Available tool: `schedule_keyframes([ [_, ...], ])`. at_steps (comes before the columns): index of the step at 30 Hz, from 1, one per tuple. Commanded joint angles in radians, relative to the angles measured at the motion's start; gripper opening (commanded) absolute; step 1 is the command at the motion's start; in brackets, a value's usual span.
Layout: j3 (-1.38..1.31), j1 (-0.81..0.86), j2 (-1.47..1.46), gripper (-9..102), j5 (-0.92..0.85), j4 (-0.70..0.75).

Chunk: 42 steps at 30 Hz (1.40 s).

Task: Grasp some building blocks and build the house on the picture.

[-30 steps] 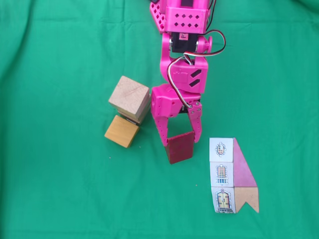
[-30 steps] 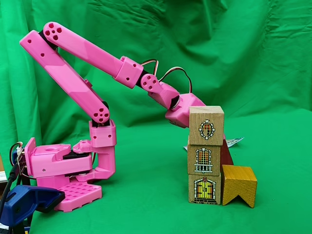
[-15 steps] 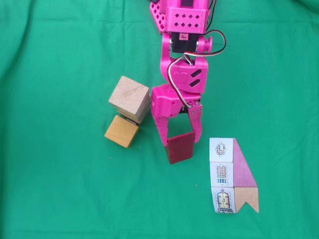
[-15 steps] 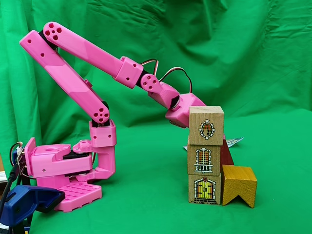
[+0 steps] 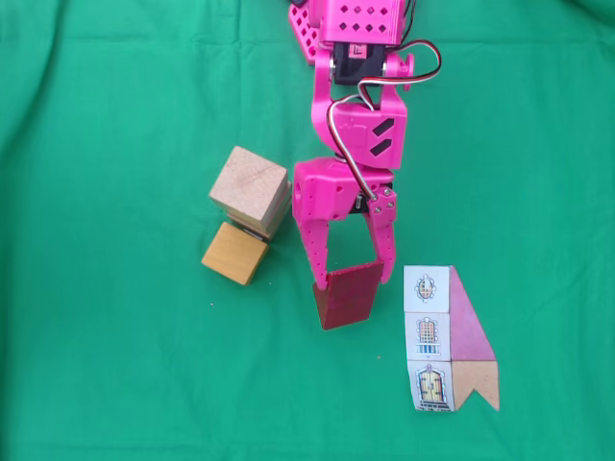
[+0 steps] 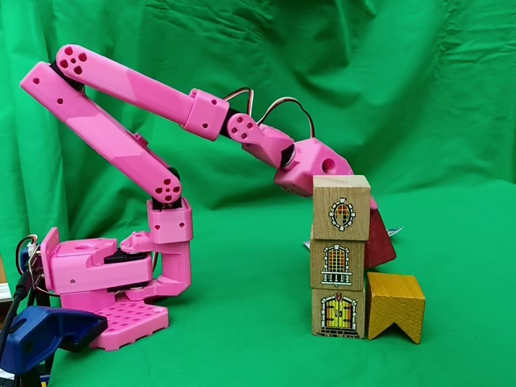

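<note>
Gripper: in the top-down fixed view the pink gripper [image 5: 351,279] is reaching down the frame from the arm [image 5: 351,115], its two fingers [image 5: 313,252] pinching the dark red wedge [image 5: 347,295] between their tips

Dark red wedge: it is sitting in the jaws at the fingertips, its rectangular face turned up to the camera and slightly skewed; in the side fixed view the wedge [image 6: 379,242] is showing behind the stack, tilted and seemingly clear of the cloth – its lower edge is partly hidden, so I cannot tell for sure

Stack of cubes: in the side view three pale tan cubes [image 6: 339,256] are standing one on another in front of the gripper, printed faces toward the camera – round window on top, balcony window in the middle, door at the bottom; from above the top tan cube [image 5: 250,188] is lying to the left of the gripper, near but apart from it

Orange-yellow block: it is touching the stack at the base, a notch cut in its underside [image 6: 394,306]; from above it [image 5: 233,254] is lying left of the fingertips

Picture: the flat card [image 5: 450,338] is lying on the green cloth [image 5: 115,365] just right of and below the fingertips, apart from the wedge
</note>
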Motion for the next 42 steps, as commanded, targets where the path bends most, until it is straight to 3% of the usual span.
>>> schedule_keyframes([
  [1, -0.048, 0.0, 0.067, 24, 0.006, -0.017],
  [20, -0.078, -0.023, 0.314, 24, 0.008, -0.014],
  [31, -0.348, 0.025, 0.184, 24, 0.008, -0.003],
  [42, -0.394, 0.184, 0.08, 24, 0.008, -0.003],
])
